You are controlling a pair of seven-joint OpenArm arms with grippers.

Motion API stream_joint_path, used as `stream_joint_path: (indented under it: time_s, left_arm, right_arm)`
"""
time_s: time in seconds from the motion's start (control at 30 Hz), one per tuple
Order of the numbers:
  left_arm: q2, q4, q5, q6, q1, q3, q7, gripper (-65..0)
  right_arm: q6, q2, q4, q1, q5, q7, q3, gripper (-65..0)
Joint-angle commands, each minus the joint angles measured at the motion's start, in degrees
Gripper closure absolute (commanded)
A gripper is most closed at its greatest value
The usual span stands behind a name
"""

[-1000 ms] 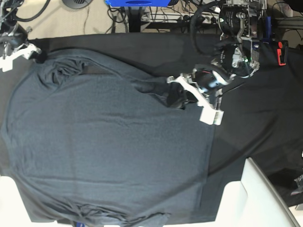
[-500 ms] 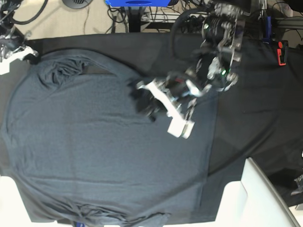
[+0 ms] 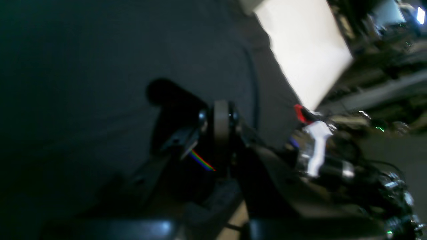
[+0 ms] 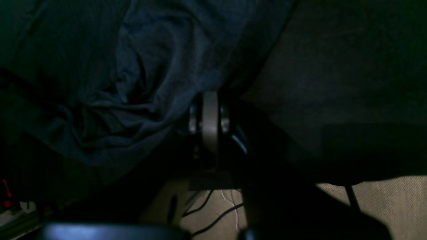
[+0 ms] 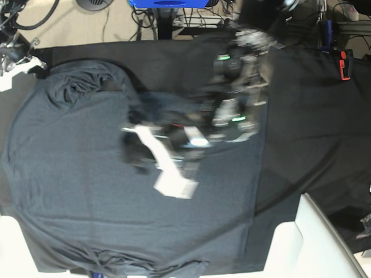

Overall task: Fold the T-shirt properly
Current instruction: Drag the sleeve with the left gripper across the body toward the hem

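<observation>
- The T-shirt is spread over the black tablecloth on the counter, filling the left and middle of the base view.
- In the base view, the left pincer is seen blurred over the middle of the shirt body, with a dark fold of fabric bunched at its tips; it appears to be clamped on that fabric, probably a sleeve being carried across.
- The right pincer sits at the top-left corner of the base view, at the gathered cloth near the shirt's edge; its jaws are closed, but whether fabric is pinched between them cannot be told from the dark wrist picture.
- The fold is judged to be at an early stage: most of the body lies flat in a single layer, and the hem end is crumpled at the bottom.
- The long axis appears to run roughly top to bottom in the base view, though which end is the collar cannot be told.
</observation>
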Motion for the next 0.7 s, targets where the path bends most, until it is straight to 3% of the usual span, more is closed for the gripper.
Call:
stream_joint_path:
  time_s: [0.0,0.1,0.27,0.6,0.67]
  left_arm:
    - [1.31,-0.58,-0.68,-0.4,-1.7,0.83,-1.11,0.0]
    - [3.33,-5.41,-0.68,-0.4,-4.07,2.58,-3.04,0.0]
    - [3.5,-10.16,-0.94,-0.4,-6.8,6.63,-8.93,0.0]
    - [5.26,-17.37,-1.03,-0.4,-12.95,6.54,-14.29,0.0]
    - [5.35,-17.72,-1.03,-0.4,-14.27,6.54,-14.29,0.0]
  right_arm:
    - [0.52,1.09,0.77,-0.03,0.94,0.86,2.15,-0.3]
    - [0.52,1.09,0.77,-0.03,0.94,0.78,4.43,-0.3]
    - [0.52,2.49,0.77,-0.21,0.94,0.78,4.52,-0.6]
    - [0.52,2.58,1.12,-0.12,1.47,0.78,4.52,-0.9]
    - [0.52,2.58,1.12,-0.03,1.47,0.78,4.52,-3.8]
